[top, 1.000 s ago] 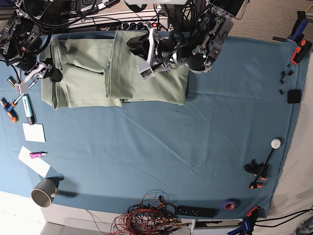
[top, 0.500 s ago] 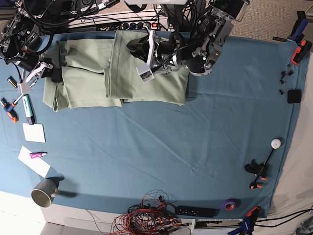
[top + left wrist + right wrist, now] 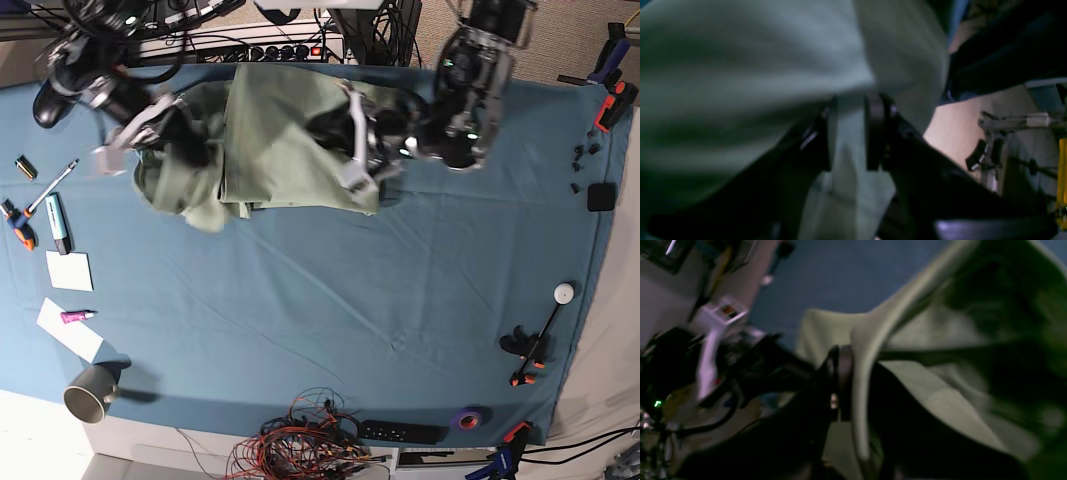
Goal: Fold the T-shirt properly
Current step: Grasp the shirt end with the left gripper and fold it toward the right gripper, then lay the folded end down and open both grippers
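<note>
Robotics lab bench: a teal table cloth point(image 3: 330, 300) is covering the work table, with clamps point(image 3: 527, 360) gripping its right edge and a tangle of red and black wires point(image 3: 300, 445) lying at the front edge. A power strip point(image 3: 270, 50) and cabling are running along the back, and markers point(image 3: 57, 222), paper notes point(image 3: 69, 271), a tape roll point(image 3: 469, 417) and a grey cup point(image 3: 90, 392) are sitting around the cloth.

Two black-bodied arms point(image 3: 470, 90), pale grey brackets near wrists, small green indicator light glowing. Dark cables trailing from both. Left tool point(image 3: 853, 131): black fingers, flat dark pads. Right tool point(image 3: 853, 386) similarly black.
</note>
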Robot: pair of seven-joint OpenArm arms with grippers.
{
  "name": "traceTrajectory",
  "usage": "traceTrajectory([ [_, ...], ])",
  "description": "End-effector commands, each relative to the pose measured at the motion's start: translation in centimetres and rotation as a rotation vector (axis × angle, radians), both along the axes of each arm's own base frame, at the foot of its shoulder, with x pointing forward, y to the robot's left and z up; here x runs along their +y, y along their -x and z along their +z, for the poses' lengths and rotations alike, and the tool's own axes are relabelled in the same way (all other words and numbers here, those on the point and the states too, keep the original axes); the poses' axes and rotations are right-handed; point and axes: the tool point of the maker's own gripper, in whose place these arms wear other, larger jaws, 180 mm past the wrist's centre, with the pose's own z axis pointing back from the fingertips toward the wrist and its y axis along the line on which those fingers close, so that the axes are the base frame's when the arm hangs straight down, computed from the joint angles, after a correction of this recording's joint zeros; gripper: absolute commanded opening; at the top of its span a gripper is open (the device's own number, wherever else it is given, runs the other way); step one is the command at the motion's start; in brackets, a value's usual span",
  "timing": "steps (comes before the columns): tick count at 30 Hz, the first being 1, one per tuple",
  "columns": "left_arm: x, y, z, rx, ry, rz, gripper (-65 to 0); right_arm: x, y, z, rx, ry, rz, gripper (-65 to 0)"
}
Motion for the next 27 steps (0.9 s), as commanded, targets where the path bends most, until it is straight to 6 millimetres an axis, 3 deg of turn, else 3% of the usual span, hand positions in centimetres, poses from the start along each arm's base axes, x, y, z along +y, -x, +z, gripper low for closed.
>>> traceTrajectory([
  [1,0.0,-0.8,1.6,-0.034,0.056,0.008,-49.5,1.2,-0.5,1.9,-0.072,-0.033,0.021,-65.0],
  [7,3.9,-2.5,1.5,-0.043,0.023,0.086,-49.5,7.6,-0.7,1.4,-0.068,-0.021,0.146,-65.0],
  [12,5.7,-3.1,1.3,-0.052,-0.006,0.114,-49.5,12.2,-0.6,1.3,-0.078,-0.021,0.247,-65.0],
  [27,6.1,-3.3,1.4,-0.053,-0.002,0.126,-49.5,18.1,-0.6,0.8,-0.176,0.126,0.377,-65.0],
])
